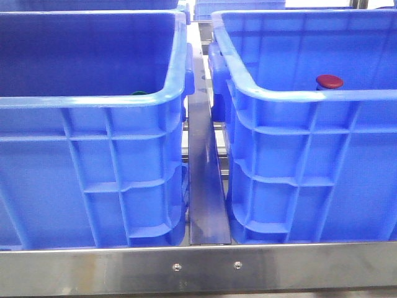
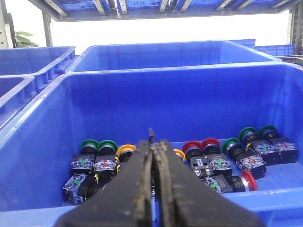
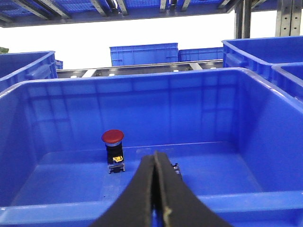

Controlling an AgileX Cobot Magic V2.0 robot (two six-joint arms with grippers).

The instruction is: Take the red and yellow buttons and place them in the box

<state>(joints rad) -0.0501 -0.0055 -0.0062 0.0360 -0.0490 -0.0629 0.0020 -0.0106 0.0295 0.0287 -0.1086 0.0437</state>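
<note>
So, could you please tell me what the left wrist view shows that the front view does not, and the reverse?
Only the left wrist view shows the pile of red, yellow and green buttons on a crate floor, past the shut left gripper.

Only the front view shows two blue crates side by side, the metal divider between them, and one red button in the right crate.

Both show deep blue crates; neither shows the right gripper.
</note>
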